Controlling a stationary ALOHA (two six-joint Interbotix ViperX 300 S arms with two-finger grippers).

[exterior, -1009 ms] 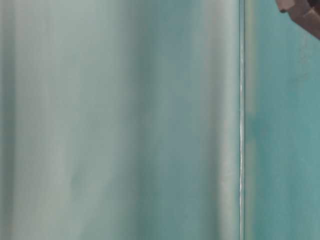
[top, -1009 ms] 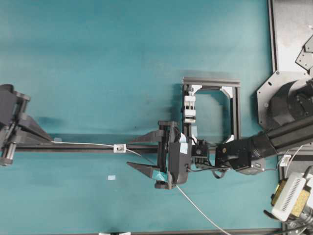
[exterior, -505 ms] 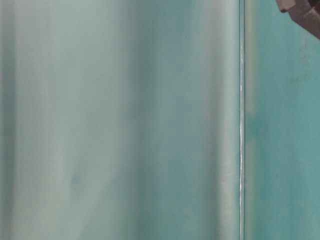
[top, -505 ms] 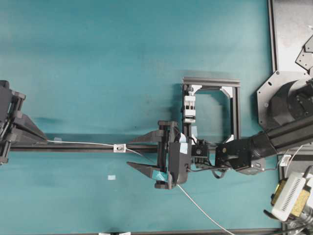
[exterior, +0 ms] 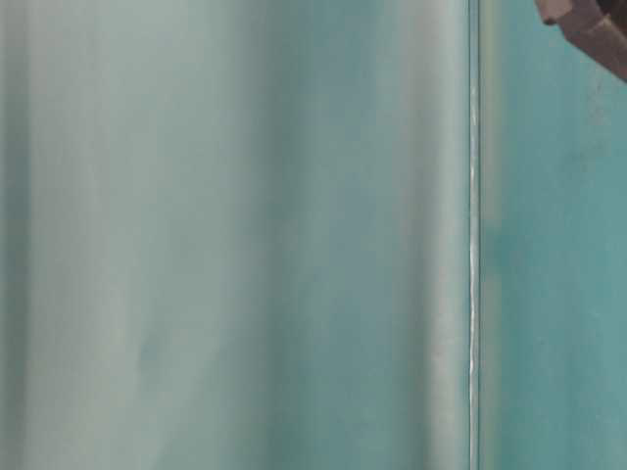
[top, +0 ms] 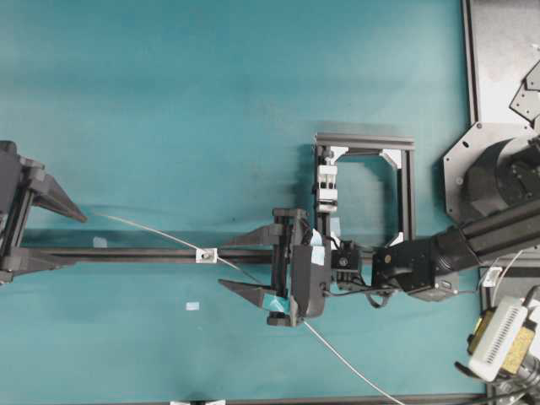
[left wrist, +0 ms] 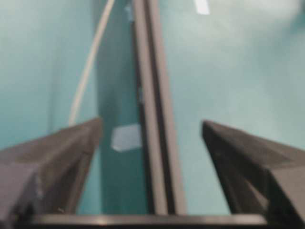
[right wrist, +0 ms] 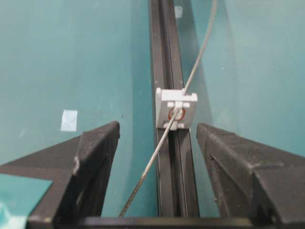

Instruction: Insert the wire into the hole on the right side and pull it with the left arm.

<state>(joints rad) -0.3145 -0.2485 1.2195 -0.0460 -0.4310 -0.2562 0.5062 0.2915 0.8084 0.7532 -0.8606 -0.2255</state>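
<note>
The thin pale wire (top: 152,232) runs through the hole (right wrist: 177,114) of the small white block (top: 206,254) on the dark rail (top: 135,253). Left of the block its free end curves up off the rail and lies loose. My left gripper (top: 78,238) is at the far left, open, with nothing between its fingers; its wrist view shows the wire (left wrist: 88,71) ending beside the left finger (left wrist: 81,143). My right gripper (top: 224,264) is open just right of the block, and the wire (right wrist: 147,167) passes loose between its fingers.
A square metal frame (top: 407,186) with a white clip (top: 326,187) stands behind the right gripper. Small tape pieces (top: 192,305) lie on the teal mat. A grey base plate (top: 498,51) and a white device (top: 502,337) are at the right. The table-level view is blurred.
The left gripper has opened and let go of the wire. The wire's free end has sprung up away from the rail into a curve. The right arm has not moved.
</note>
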